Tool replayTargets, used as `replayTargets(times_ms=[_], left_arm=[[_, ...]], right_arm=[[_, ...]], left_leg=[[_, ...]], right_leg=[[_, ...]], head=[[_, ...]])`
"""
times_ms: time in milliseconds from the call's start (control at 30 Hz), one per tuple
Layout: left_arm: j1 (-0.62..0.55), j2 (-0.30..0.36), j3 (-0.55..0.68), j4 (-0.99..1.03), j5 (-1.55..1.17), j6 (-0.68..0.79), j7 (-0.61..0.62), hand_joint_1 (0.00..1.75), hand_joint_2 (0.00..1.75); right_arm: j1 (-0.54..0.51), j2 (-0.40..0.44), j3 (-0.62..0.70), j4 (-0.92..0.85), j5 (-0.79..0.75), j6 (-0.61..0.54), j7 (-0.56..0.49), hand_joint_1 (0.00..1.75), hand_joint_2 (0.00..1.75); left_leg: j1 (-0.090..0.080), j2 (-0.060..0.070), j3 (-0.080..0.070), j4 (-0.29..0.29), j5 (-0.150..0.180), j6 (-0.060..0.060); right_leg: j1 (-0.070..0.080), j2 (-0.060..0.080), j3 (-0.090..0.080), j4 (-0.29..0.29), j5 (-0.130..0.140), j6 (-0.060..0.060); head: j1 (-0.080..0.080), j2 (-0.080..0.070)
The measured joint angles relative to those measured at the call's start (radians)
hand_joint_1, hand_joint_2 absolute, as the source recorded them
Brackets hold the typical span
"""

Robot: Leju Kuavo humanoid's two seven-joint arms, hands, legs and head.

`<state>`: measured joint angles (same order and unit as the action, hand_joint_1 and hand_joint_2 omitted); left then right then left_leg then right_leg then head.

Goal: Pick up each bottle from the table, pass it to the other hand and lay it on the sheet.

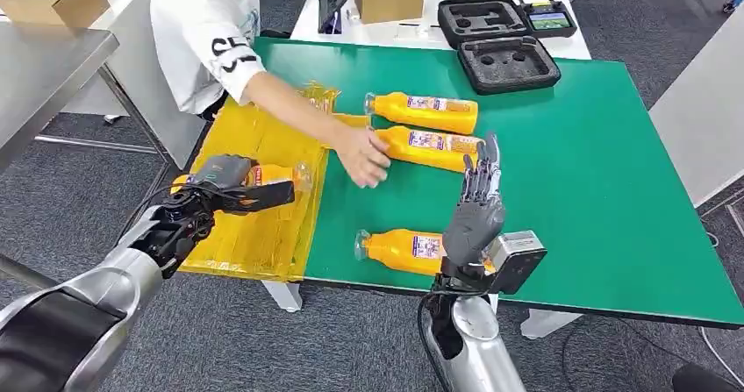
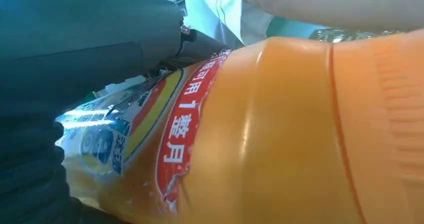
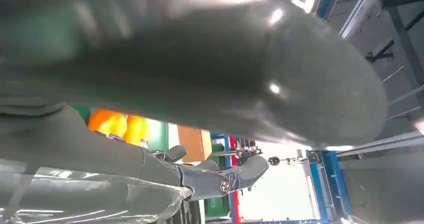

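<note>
My left hand (image 1: 230, 184) grips a bottle (image 1: 274, 174) just over the yellow sheet (image 1: 254, 201). My right hand (image 1: 475, 210) stands upright, fingers apart, holding nothing, over the near bottle (image 1: 402, 249) on the green table (image 1: 597, 173). A person's hand (image 1: 363, 155) touches one of two far bottles (image 1: 430, 144).

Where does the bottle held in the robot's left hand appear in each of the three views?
Head view: held bottle at left, over the yellow sheet, gripped by the left hand.
Left wrist view: held bottle close up, beside the left hand.
Right wrist view: cannot tell.
Shared landmark: its red-edged label.
</note>
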<state>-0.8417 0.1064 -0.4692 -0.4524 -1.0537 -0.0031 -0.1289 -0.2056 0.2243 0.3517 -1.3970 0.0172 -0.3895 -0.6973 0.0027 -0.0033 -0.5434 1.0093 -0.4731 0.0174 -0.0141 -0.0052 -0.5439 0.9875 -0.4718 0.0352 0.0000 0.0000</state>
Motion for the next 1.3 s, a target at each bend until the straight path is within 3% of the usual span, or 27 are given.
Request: replayTargets(times_ms=[1000, 1067, 1100, 1133, 1167, 1300], left_arm=[[-0.011, 0.003, -0.054, 0.091, -0.098, -0.078, 0.082, 1.75, 1.75], [-0.012, 0.003, -0.054, 0.092, -0.093, -0.093, 0.079, 1.52, 1.75], [-0.013, 0.002, -0.054, 0.094, -0.087, -0.103, 0.078, 1.05, 1.75], [-0.015, 0.002, -0.054, 0.096, -0.086, -0.111, 0.074, 0.31, 1.75], [-0.017, 0.002, -0.053, 0.097, -0.085, -0.121, 0.069, 0.16, 1.75], [-0.022, 0.002, -0.052, 0.101, -0.074, -0.178, 0.034, 0.00, 1.75]], right_arm=[[-0.024, 0.018, 0.019, 0.061, -0.017, 0.022, 0.000, 0.00, 0.00], [-0.024, 0.018, 0.019, 0.062, -0.017, 0.022, 0.000, 0.00, 0.00], [-0.024, 0.018, 0.019, 0.064, -0.018, 0.022, 0.000, 0.00, 0.00], [-0.024, 0.018, 0.019, 0.065, -0.018, 0.022, 0.000, 0.00, 0.00], [-0.024, 0.018, 0.019, 0.068, -0.018, 0.023, 0.000, 0.00, 0.00], [-0.028, 0.018, 0.020, 0.081, -0.018, 0.024, 0.000, 0.00, 0.00]], left_leg=[[0.000, 0.000, 0.000, 0.000, 0.000, 0.000], [0.000, 0.000, 0.000, 0.000, 0.000, 0.000], [0.000, 0.000, 0.000, 0.000, 0.000, 0.000], [0.000, 0.000, 0.000, 0.000, 0.000, 0.000], [0.000, 0.000, 0.000, 0.000, 0.000, 0.000], [0.000, 0.000, 0.000, 0.000, 0.000, 0.000]], right_leg=[[0.000, 0.000, 0.000, 0.000, 0.000, 0.000], [0.000, 0.000, 0.000, 0.000, 0.000, 0.000], [0.000, 0.000, 0.000, 0.000, 0.000, 0.000], [0.000, 0.000, 0.000, 0.000, 0.000, 0.000], [0.000, 0.000, 0.000, 0.000, 0.000, 0.000], [0.000, 0.000, 0.000, 0.000, 0.000, 0.000]], head=[[0.000, 0.000], [0.000, 0.000], [0.000, 0.000], [0.000, 0.000], [0.000, 0.000], [0.000, 0.000]])
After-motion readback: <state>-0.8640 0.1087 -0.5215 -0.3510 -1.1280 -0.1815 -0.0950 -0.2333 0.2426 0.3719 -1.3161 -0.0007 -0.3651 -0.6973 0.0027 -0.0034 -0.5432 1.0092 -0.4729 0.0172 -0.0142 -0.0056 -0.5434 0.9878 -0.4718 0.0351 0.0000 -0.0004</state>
